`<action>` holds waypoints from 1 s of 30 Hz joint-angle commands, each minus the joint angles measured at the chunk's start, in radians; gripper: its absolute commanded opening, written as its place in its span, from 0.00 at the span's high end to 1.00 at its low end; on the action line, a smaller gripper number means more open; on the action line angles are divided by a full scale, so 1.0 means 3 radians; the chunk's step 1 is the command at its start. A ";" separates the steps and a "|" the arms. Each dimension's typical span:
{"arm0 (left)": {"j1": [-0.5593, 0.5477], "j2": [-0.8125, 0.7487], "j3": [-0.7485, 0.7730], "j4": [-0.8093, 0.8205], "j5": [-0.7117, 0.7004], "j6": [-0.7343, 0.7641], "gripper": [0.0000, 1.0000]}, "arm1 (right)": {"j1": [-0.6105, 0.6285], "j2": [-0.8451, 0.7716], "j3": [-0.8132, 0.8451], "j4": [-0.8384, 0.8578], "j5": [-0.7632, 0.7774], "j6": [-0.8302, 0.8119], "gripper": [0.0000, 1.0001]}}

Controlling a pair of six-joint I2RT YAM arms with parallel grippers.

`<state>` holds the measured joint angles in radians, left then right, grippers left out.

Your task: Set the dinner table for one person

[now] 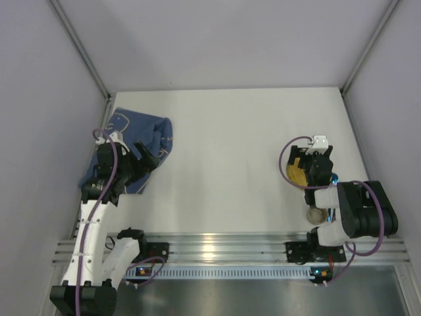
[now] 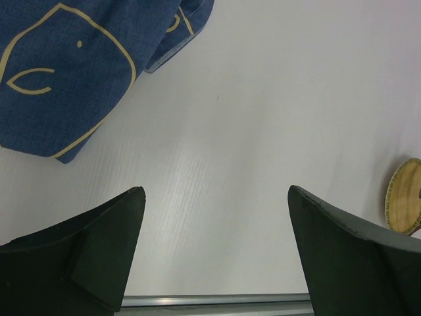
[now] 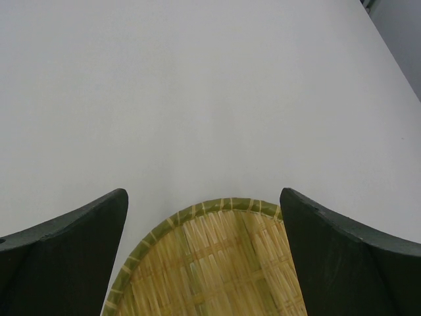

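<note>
Left fingers (image 2: 85, 263) open near crumpled blue placemat (image 2: 72, 72), right fingers (image 3: 59, 243) open over woven bamboo tray (image 3: 217, 263); likely pre-grasp.

- The blue cloth mat (image 1: 141, 135) is partly hidden beneath the left pincer (image 1: 148, 161) in the top view; the left wrist view cuts it off at top and left.
- The woven tray (image 3: 217, 263) runs off the right wrist picture's bottom edge; from above the right pincer (image 1: 319, 155) covers most of it.
- A small round thing (image 1: 316, 214) beside the right arm (image 1: 355, 210) is too small to identify.
</note>
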<state>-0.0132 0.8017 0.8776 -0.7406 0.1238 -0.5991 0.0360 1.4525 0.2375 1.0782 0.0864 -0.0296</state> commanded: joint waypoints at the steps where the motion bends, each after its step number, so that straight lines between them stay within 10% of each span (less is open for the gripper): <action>1: 0.0008 -0.0003 -0.0021 -0.0154 0.0027 0.0125 0.05 | -0.0043 -0.0010 0.0078 0.0231 -0.0007 0.0037 0.00; 4: 0.0008 0.0048 -0.0016 -0.0139 0.0053 0.0115 0.06 | -0.0023 -0.0121 0.0133 0.0140 -0.0017 0.0007 0.00; 6: 0.0008 0.0124 -0.0011 -0.0088 0.0109 0.0100 0.08 | 0.0058 -0.0361 0.0398 -0.0958 0.0003 -0.0126 0.00; 13: -0.0196 0.0421 0.0306 -0.0196 -0.0049 0.0146 0.12 | 0.0473 -0.0348 0.3150 -0.3461 -0.0818 0.0847 0.00; 18: -0.0299 0.0886 0.0352 0.0111 -0.0065 0.0182 0.13 | 0.0365 0.0322 0.3293 -0.3961 -0.1908 0.2373 0.00; 30: -0.0748 0.2977 0.1671 0.0107 -0.1000 0.0964 0.22 | 0.1301 -0.0244 0.2287 -0.4647 -0.1485 0.2196 0.00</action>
<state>-0.1898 1.6173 1.2785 -0.7345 -0.0715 -0.3878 0.4385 1.4727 0.8986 -0.2745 -0.3706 0.6418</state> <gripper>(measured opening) 0.786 0.996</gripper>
